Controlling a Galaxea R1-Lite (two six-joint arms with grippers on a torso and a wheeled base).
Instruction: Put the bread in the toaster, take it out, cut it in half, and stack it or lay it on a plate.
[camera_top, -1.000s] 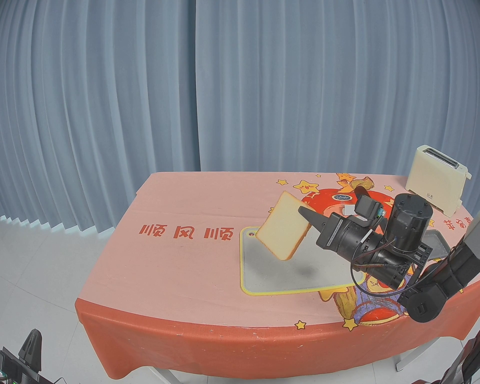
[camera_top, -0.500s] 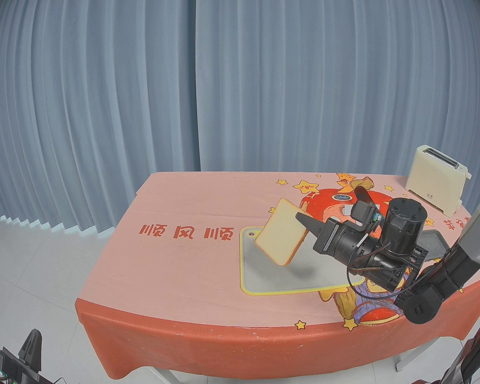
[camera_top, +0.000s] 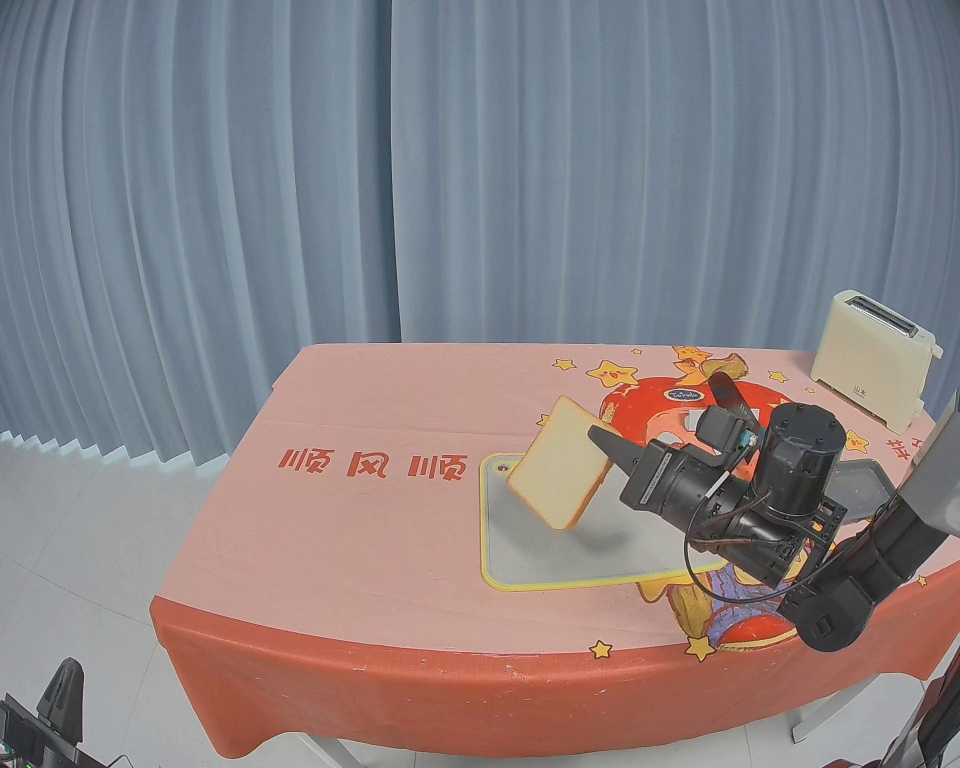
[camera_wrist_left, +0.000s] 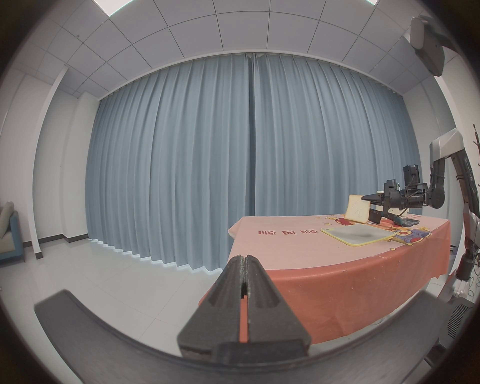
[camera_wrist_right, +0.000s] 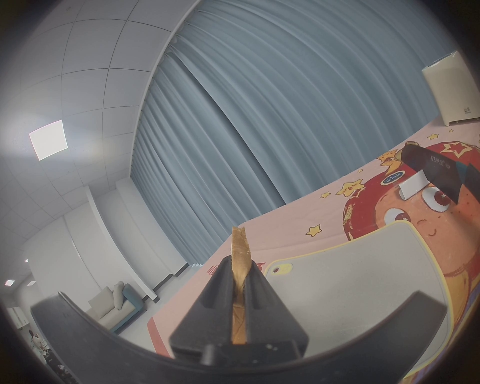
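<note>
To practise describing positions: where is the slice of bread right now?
In the head view, the pale square slice of bread hangs tilted in the black right gripper, above the grey yellow-rimmed cutting board, on the robot's right.

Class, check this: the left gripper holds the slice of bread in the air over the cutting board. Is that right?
No: the right gripper holds the slice of bread in the air over the cutting board, as the head view shows.
</note>
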